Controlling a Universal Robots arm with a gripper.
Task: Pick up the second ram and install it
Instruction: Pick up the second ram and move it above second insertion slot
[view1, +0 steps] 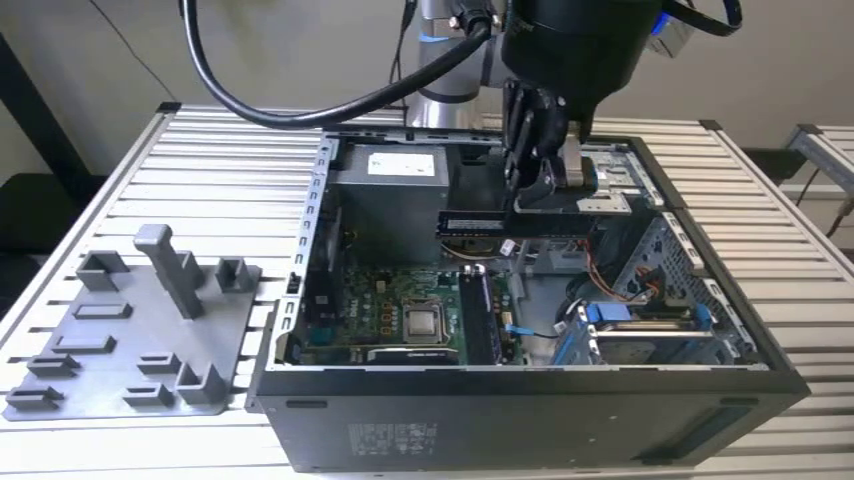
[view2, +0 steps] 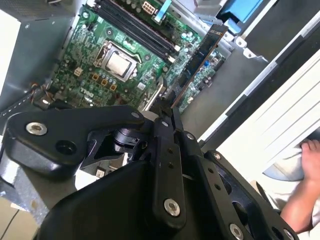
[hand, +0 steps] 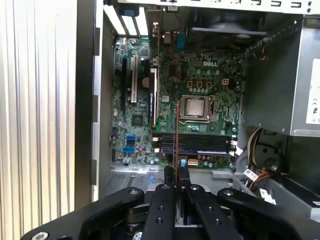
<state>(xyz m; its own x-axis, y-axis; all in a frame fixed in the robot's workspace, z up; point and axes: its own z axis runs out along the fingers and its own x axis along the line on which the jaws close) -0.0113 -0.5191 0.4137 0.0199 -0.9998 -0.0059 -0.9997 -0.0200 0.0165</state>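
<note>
While my end effector (view1: 537, 205) is clamped on the second ram (view1: 481, 223), it hangs above the open computer case (view1: 534, 390), seemingly short of the motherboard slots (hand: 195, 142): pickup is done, seating remains.

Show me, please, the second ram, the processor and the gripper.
second ram (view1: 475, 223), exterior view, middle of its visible strip
processor (view1: 424, 322), exterior view, centre of silver lid
gripper (view1: 535, 207), exterior view, between its fingertips

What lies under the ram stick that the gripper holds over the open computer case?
In the first wrist view, the motherboard lies below the second ram, with the black memory slots and silver processor. The gripper hides whatever lies beneath its own body.
</note>
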